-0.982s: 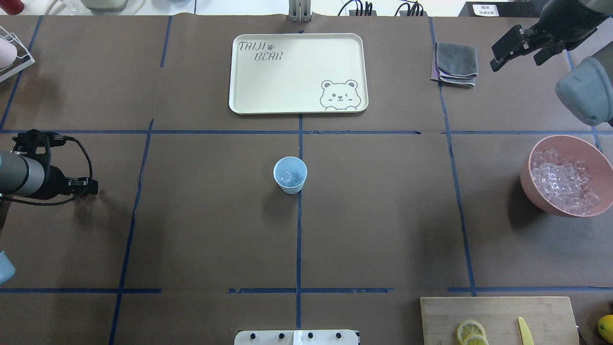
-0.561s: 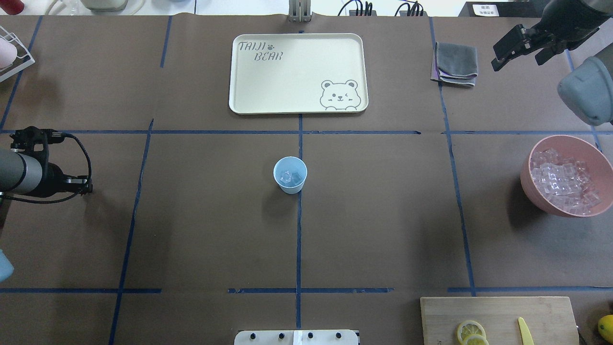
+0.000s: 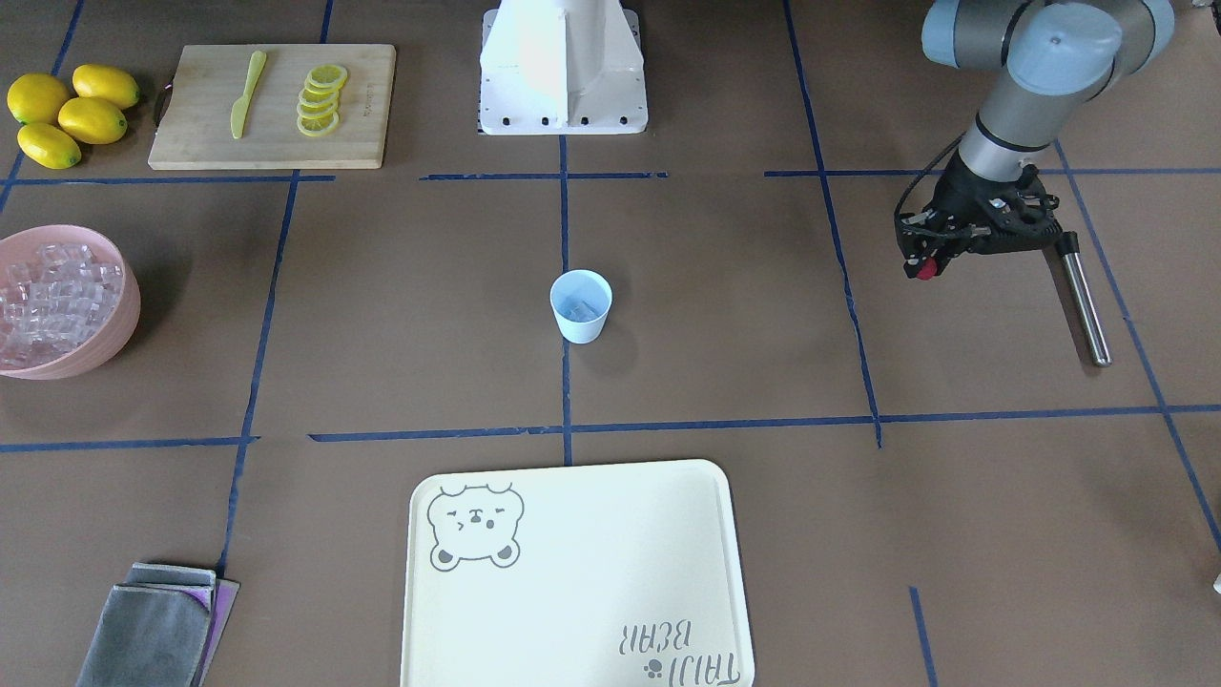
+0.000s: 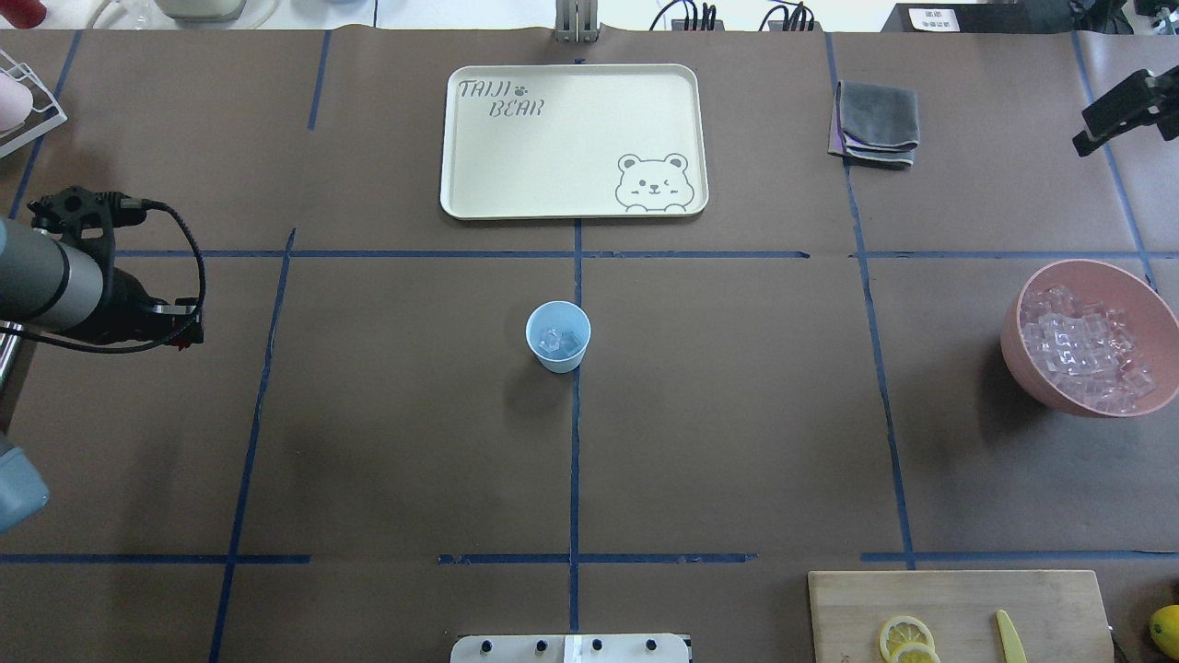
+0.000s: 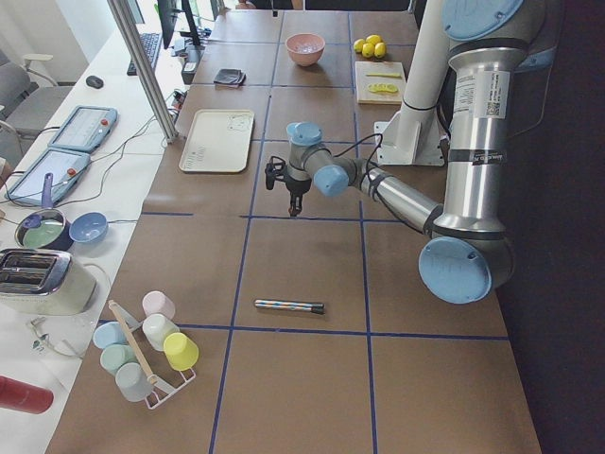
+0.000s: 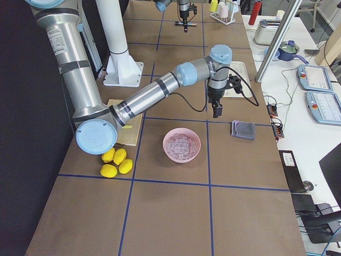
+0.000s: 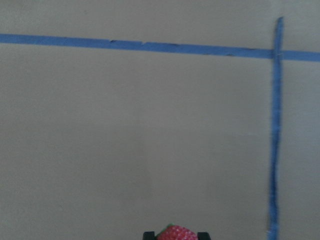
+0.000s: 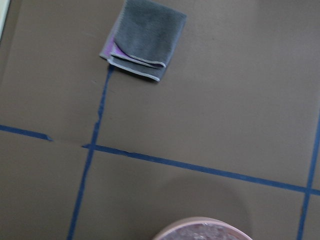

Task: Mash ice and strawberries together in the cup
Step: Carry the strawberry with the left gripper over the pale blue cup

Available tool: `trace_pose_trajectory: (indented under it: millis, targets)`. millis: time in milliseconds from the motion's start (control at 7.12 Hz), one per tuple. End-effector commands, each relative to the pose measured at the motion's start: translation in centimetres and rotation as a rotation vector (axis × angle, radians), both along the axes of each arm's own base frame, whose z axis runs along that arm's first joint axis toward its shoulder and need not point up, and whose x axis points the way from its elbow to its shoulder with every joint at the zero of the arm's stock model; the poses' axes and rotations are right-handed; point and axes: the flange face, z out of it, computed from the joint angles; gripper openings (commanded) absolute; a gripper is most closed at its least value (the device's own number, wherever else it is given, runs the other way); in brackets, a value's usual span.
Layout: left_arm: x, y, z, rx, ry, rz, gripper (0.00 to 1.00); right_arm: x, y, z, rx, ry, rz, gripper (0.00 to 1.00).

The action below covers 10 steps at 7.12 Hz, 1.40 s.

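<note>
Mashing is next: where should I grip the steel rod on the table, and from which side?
Grip the steel rod near its middle, straight down from above, closing across its width: it lies flat on the table, long and thin. The left tool is nearest but holds the strawberry.

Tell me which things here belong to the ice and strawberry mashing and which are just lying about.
Job: cup, ice in it, strawberry, metal rod (likely masher), pink bowl of ice.
Lying about: tray, grey cloth, cutting board, lemon slices, yellow knife, whole lemons.
</note>
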Motion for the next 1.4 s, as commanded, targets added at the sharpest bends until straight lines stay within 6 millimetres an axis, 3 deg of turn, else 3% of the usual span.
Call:
trace_pose_trajectory:
  millis: [0, 140, 281, 561, 702, 842, 982, 1263]
  targets:
    - [4.8, -2.6, -13.1, -0.079, 0.049, -0.047, 0.00, 6.4, 3.1, 7.2, -0.028, 0.005, -0.016, 1.00]
    - [7.8, -3.2, -16.4, -0.104, 0.084, -0.050, 0.00, 7.3, 4.6, 10.1, -0.024, -0.004, -0.020, 1.00]
    - [10.0, -4.0, -18.2, -0.129, 0.108, -0.069, 0.00, 8.3, 6.1, 13.6, -0.005, -0.005, -0.001, 1.00]
    - [14.6, -5.8, -24.2, -0.111, 0.146, -0.049, 0.00, 11.1, 7.8, 21.9, 0.019, -0.016, 0.053, 1.00]
    - [18.3, -6.3, -26.8, -0.148, 0.166, -0.060, 0.00, 12.5, 8.6, 23.8, 0.011, -0.075, 0.080, 1.00]
    - [21.3, -6.8, -27.4, -0.151, 0.195, -0.059, 0.00, 13.5, 8.9, 23.8, 0.007, -0.136, 0.093, 1.00]
    - [23.4, -6.1, -26.7, -0.153, 0.205, -0.042, 0.00, 13.6, 8.8, 23.5, 0.009, -0.138, 0.097, 1.00]
    - [24.6, -5.7, -25.8, -0.161, 0.192, -0.031, 0.00, 13.7, 8.3, 23.1, 0.008, -0.139, 0.100, 1.00]
